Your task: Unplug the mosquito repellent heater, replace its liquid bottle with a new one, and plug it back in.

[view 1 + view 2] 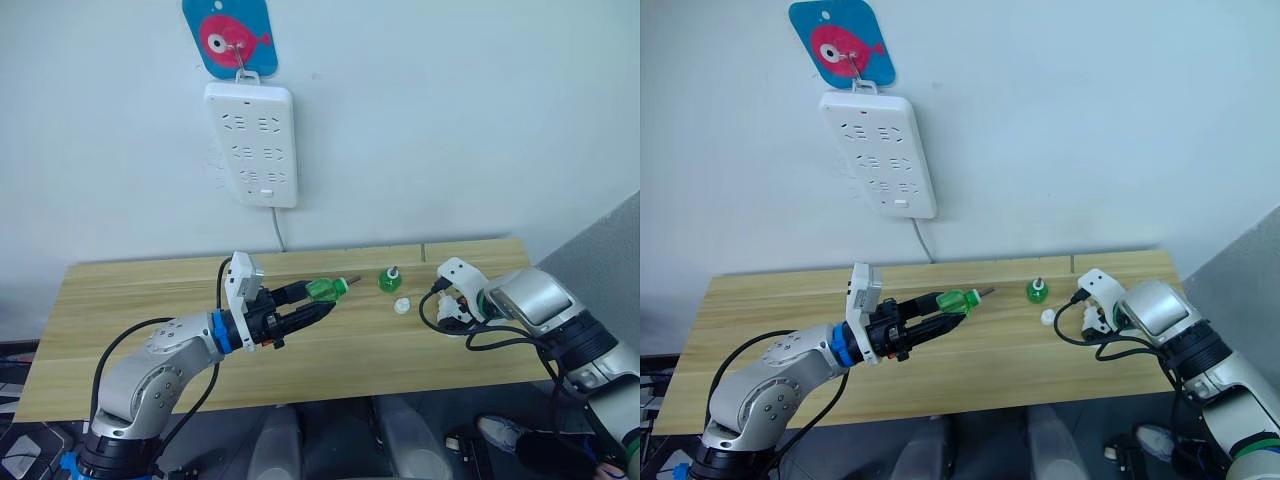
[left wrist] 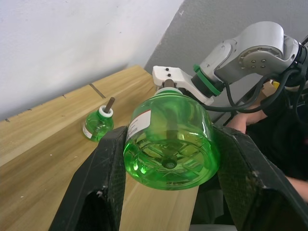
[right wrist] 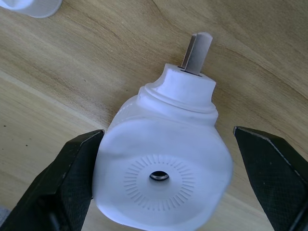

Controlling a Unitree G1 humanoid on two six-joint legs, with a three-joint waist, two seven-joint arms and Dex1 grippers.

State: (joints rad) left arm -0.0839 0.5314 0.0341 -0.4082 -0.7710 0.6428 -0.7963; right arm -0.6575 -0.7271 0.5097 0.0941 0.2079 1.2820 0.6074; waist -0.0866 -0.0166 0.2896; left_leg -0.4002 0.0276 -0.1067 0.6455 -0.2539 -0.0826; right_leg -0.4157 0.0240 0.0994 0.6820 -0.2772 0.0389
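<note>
Bottle (image 1: 389,280) left of cap (image 1: 402,306)

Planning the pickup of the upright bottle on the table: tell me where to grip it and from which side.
Grip the upright bottle across its round green body from above or the side, below the wick. It stands free on the table, with the small cap nearby.

White heater (image 3: 163,168); green bottles (image 2: 168,144); pink fish on blue hanger (image 1: 231,38).
</note>
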